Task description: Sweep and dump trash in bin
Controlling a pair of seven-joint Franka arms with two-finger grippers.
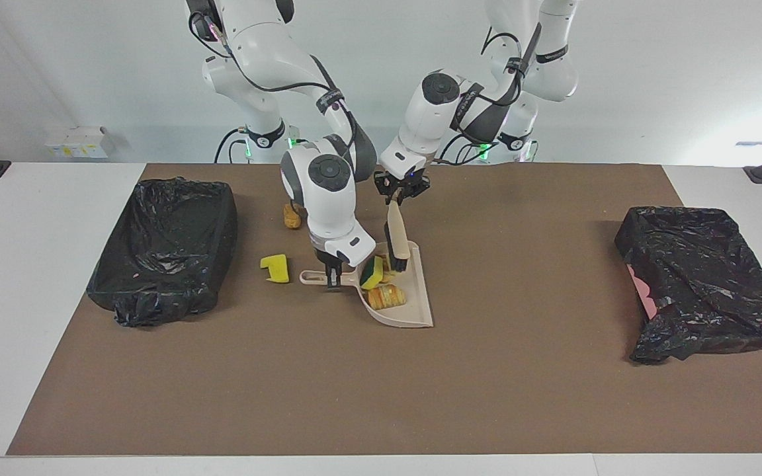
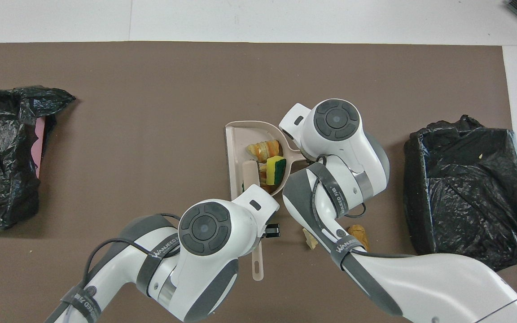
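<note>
The right end effector point(image 1: 333, 278) is clamped on the handle of the beige dustpan point(image 1: 407, 311), which lies flat on the brown surface point(image 1: 381, 396). The left end effector point(image 1: 399, 194) grips the brush point(image 1: 396, 241), its bristles raised above the pan and the trash point(image 1: 384, 291). A yellow sponge chunk point(image 1: 276, 268) and a tan lump point(image 1: 292, 215) lie near the black-lined bin point(image 1: 166, 251).

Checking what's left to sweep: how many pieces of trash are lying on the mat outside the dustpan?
3 show: a yellow sponge piece beside the dustpan handle, and a bread lump and a pale piece nearer the robots. More may hide under the arms.
</note>
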